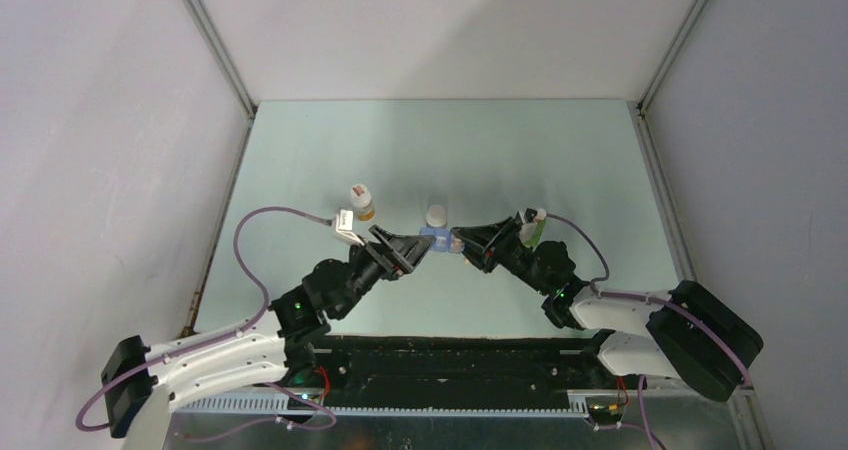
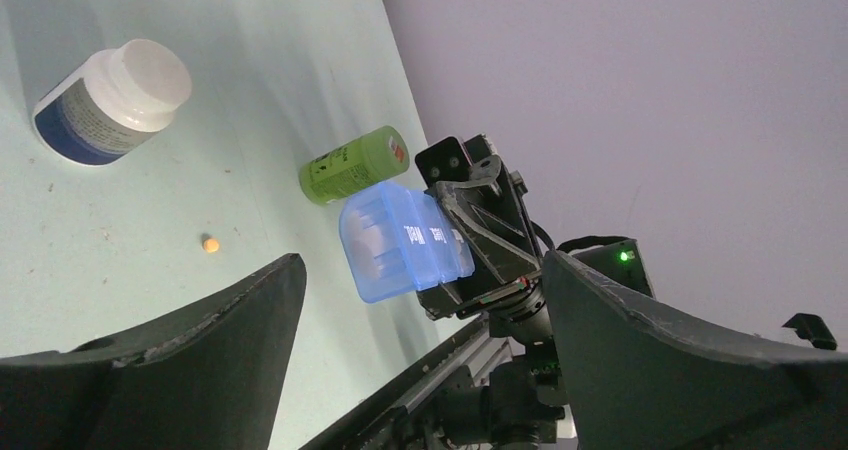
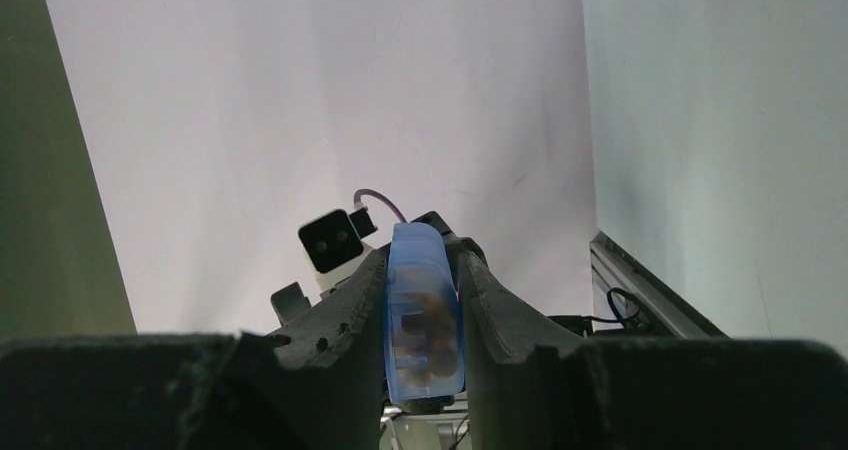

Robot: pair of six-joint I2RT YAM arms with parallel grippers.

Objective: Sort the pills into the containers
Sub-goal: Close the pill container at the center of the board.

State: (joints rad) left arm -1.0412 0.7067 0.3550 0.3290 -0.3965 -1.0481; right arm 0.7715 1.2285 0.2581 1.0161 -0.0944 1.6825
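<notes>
Left claw: my left claw [image 1: 418, 247] stands wide open and holds nothing. Its two dark fingers [image 2: 200, 350] frame the pill box without touching it.
Right claw: my right claw [image 1: 463, 241] is closed on the pill box [image 3: 424, 320], one finger pressed flat against each broad face.
Pill box: translucent blue, near the middle of the table [image 1: 330, 150], between my two claws. It seems lifted clear of the surface and tilted.
Loose pill: one tiny orange tablet [image 2: 210, 244] lies on the table. In the left wrist view it is at 9 o'clock from the box and 5 o'clock from the white-capped bottle.
Bottles: from above, the white-capped bottle [image 1: 436, 215] stands at 12 o'clock from the box, just behind it. An amber bottle [image 1: 362, 202] is at 10 o'clock. A green bottle [image 1: 533, 228] is at 3 o'clock, by my right arm.
Step in hand: I judge that my right claw is presenting the box while my left is free to work.
Next move: probably my left claw drops toward the loose pill and pinches it very finely, or first lifts a compartment lid. I cannot tell whether any lid is open.
Only the left wrist view shows: white lettering on the box lids.
Only the right wrist view shows: the grip edge-on, and a brownish blur inside the box, perhaps pills.
Only the top view shows: both arms meeting at the box, and the amber bottle.
</notes>
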